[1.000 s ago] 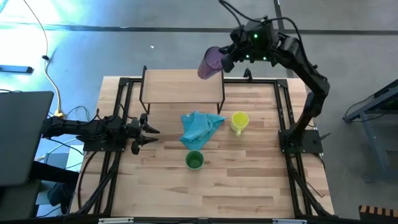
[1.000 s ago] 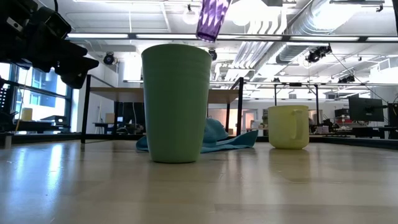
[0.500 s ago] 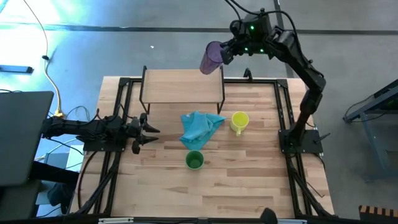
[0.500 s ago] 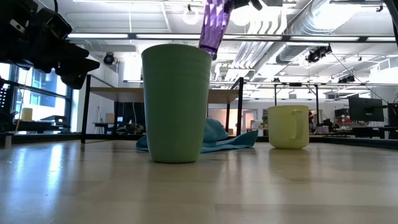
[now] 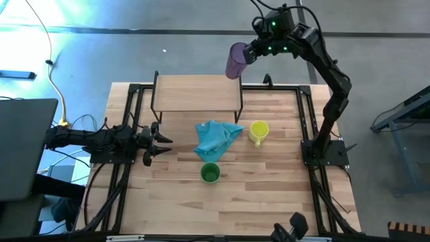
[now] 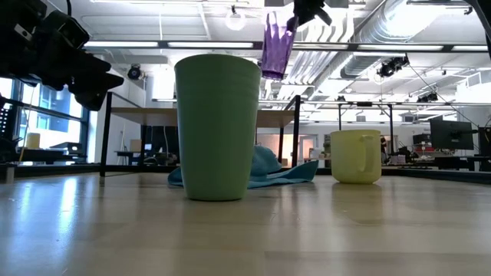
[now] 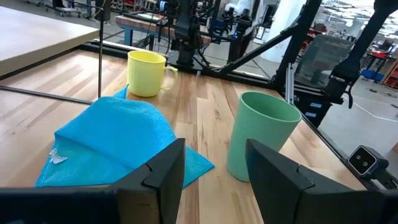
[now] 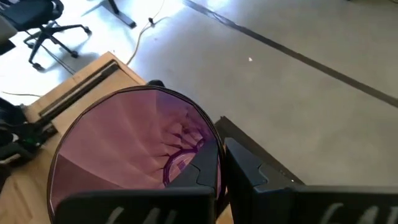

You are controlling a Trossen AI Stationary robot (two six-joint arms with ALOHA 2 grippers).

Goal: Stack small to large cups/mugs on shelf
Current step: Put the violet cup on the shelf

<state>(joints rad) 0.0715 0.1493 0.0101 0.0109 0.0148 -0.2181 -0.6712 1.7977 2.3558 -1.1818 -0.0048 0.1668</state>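
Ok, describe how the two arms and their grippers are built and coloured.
Both arms are dark, nearly black, jointed segments with black cables running along them. The right arm shows small green indicator lights near its wrist and stands on a black base plate. The left gripper has two thin pointed dark fingers; up close, its fingers look broad, matte and angular. The right gripper is equally dark.

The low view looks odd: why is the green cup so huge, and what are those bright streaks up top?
Low view: the green cup stands nearest the lens, so it dwarfs the yellow mug; the streaks are ceiling lights. High view: bluish glare washes the floor at upper left.
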